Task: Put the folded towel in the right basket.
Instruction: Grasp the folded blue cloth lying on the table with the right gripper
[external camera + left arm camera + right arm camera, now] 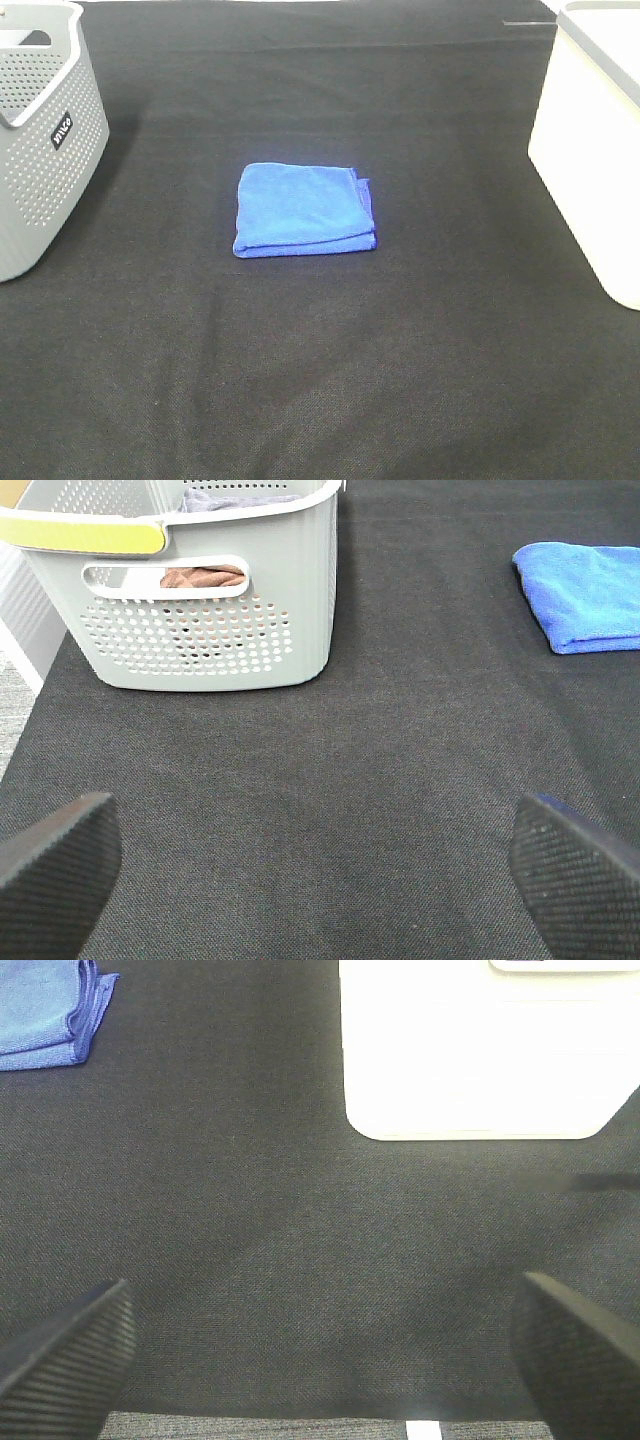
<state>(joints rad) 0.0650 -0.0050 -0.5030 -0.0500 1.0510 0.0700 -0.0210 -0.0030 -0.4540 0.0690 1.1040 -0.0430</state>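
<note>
Nearest to the cameras are the two grippers, which appear only in the wrist views. The left gripper (320,870) has its jaws spread wide with only bare cloth between them, and the right gripper (325,1355) is equally wide and holds nothing. I judge they are parked low and back, because neither enters the high view.

The lower half of the high frame shows only the black table cloth (320,390).

In the centre of the frame lies the folded towel (305,210), blue, flat on the cloth, well apart from both baskets. Its loose layered edges are toward the right side of the frame and its smooth fold is toward the left. This probably suits the right arm, which can pinch all layers together.

At the right edge of the frame stands the right basket (590,150), white with plain walls. Its opening is not really visible, so I cannot tell what is inside. The right wrist view sees both its wall and the towel.

At the upper left stands the grey perforated basket (45,150). The left wrist view shows some cloth already inside it. The task is not yet begun.
</note>
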